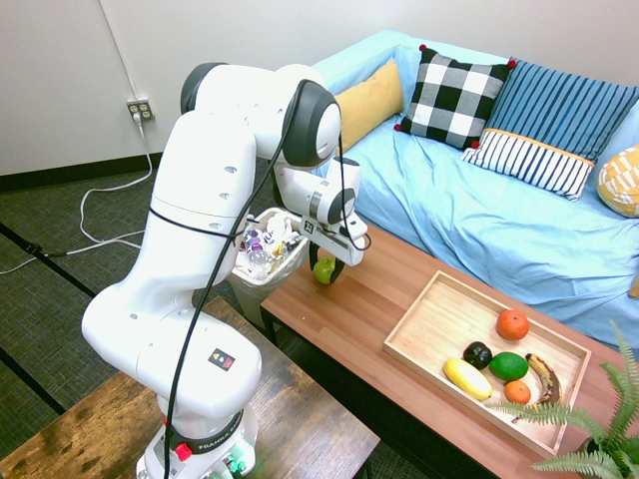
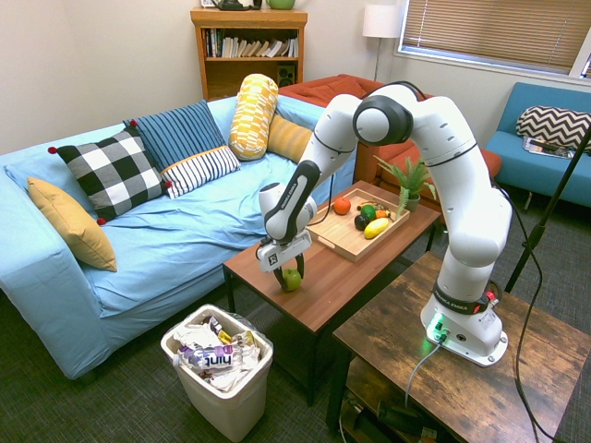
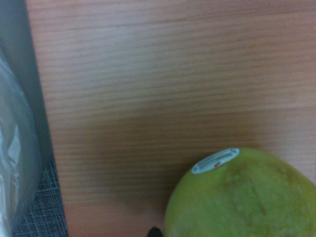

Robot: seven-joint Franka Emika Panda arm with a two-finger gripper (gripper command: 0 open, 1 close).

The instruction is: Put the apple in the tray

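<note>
Gripper point(image 1: 327, 271) is down at the near-end corner of the worktop point(image 1: 349, 314), pointing steeply downward, with the apple point(image 1: 324, 269) sitting between its fingers. Jaws look closed onto the apple in both exterior views, so I read this as a grasp just made; the apple appears to rest on or just off the wood, can't tell which. The wrist view shows the apple point(image 3: 242, 197) filling the lower corner, sticker point(image 3: 215, 161) on its skin, bare worktop around it, no other fruit nearby.

Key relation: the tray point(image 1: 419, 329) lies well apart from the gripper, along the worktop's long axis toward the plant point(image 1: 599, 429) end. In the second exterior view the tray point(image 2: 334, 238) is behind the gripper point(image 2: 290, 274), nearer the arm's base side. So the coming move is, in my judgement, lift, then a straight carry down the length of the worktop.

Tray already holds an orange fruit point(image 1: 512, 324), a dark green fruit point(image 1: 508, 365), a yellow one point(image 1: 467, 378) and a few others, all bunched at its far end. The end nearest the gripper is bare wood, so that's the obvious drop zone.

Risks: the waste bin point(image 1: 262, 261) sits just beside this worktop corner, so a slip here could lose the apple over the edge. The tray's raised side needs clearing on approach.
</note>
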